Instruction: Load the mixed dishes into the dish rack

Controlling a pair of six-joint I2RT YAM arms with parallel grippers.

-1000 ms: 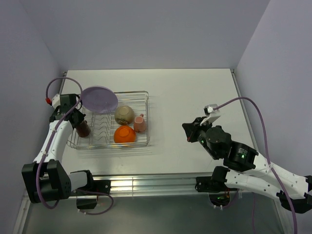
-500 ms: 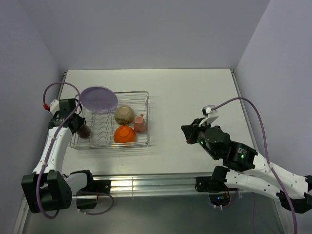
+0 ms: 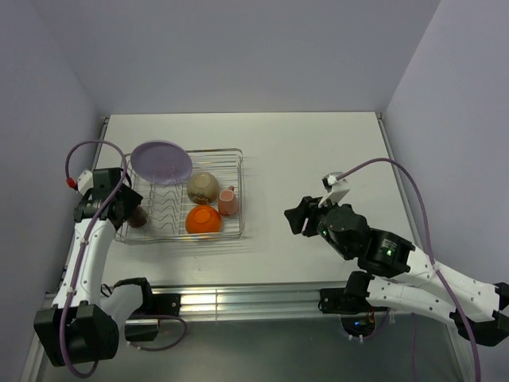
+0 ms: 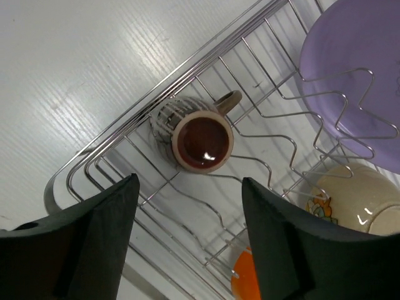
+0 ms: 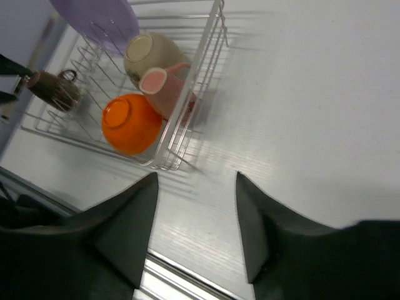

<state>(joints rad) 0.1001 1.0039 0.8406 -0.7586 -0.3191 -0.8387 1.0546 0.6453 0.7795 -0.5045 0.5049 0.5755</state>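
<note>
Dish rack (image 3: 216, 150): silvery wire basket on left part of white table (image 3: 318, 143).

Contents, 5 pieces:
- Lilac plate (image 3: 161, 161), on edge at far left corner, leaning among the prongs.
- Beige bowl (image 3: 203, 187), upside down, just beside the plate.
- Orange bowl (image 3: 203, 219), near the front rail.
- Pink cup (image 3: 228, 201), upside down by the right wall.
- Dark cup (image 4: 201, 140), mouth up in the near left corner, handle toward the plate.

Left gripper (image 4: 187, 187): fingers spread, empty, above dark cup, not touching.

Right gripper (image 5: 195, 187): fingers spread, empty, over bare table, right of the rack, well apart.
</note>
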